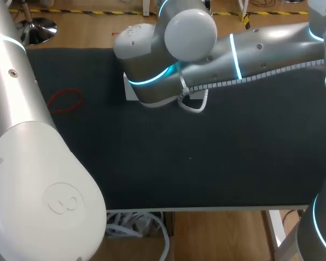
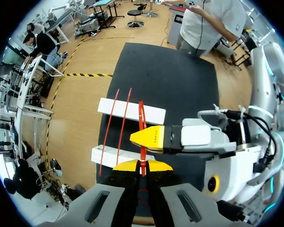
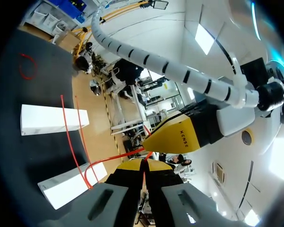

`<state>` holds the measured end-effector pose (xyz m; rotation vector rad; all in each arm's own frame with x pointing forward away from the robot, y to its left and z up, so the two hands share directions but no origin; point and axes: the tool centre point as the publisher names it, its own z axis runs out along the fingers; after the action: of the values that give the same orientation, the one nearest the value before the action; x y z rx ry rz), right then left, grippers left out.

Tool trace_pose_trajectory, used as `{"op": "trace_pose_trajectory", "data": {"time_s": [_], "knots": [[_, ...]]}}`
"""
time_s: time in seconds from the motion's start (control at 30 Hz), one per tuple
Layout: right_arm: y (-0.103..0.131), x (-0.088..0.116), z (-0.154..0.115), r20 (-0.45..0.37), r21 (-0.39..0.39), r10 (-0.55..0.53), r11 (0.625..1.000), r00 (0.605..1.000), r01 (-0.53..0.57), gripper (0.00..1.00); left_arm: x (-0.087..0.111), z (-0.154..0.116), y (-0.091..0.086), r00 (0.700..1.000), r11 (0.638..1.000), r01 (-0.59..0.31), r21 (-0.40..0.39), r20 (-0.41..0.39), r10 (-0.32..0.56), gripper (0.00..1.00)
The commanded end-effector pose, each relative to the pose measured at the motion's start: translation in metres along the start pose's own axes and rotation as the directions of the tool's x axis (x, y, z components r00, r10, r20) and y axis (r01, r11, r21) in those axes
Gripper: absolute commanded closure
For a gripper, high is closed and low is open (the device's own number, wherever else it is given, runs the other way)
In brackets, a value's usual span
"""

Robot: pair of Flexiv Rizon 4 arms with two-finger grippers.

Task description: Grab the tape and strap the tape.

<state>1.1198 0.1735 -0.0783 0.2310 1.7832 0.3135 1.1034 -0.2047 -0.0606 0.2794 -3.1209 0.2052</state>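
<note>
A thin red tape (image 2: pixel 141 118) runs from my left gripper (image 2: pixel 142 165) over two white blocks, one farther (image 2: pixel 131 110) and one nearer (image 2: pixel 114 155); two more red strands cross the blocks beside it. The left gripper is shut on the tape. My right gripper's yellow fingertip (image 2: pixel 150 137) lies just ahead of it, touching the same tape. In the right wrist view my right gripper (image 3: pixel 143 165) is shut on the red tape (image 3: pixel 72 142), which bends in a loop by the nearer white block (image 3: pixel 71 188). In the head view both grippers are hidden under my arms.
A separate red loop (image 1: pixel 65 100) lies on the black mat (image 1: pixel 206 163) at the left, also seen as a red loop (image 3: pixel 26 66) in the right wrist view. A corner of a white block (image 1: pixel 129 89) shows under my right arm.
</note>
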Motion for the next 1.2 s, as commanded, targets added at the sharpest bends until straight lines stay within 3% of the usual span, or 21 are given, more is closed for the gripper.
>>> {"op": "trace_pose_trajectory", "data": {"time_s": [0.03, 1.2], "knots": [[0.001, -0.003, -0.001, -0.007, -0.001, 0.0, 1.0, 1.0, 0.0, 1.0, -0.001, -0.001, -0.002, 1.0, 1.0, -0.001, -0.005, -0.003, 0.001, 1.0], [0.018, -0.005, -0.001, 0.001, -0.036, 0.03, 0.999, 1.0, -0.03, 1.0, -0.001, -0.001, -0.002, 1.0, 1.0, -0.001, -0.005, -0.003, 0.001, 1.0]]}}
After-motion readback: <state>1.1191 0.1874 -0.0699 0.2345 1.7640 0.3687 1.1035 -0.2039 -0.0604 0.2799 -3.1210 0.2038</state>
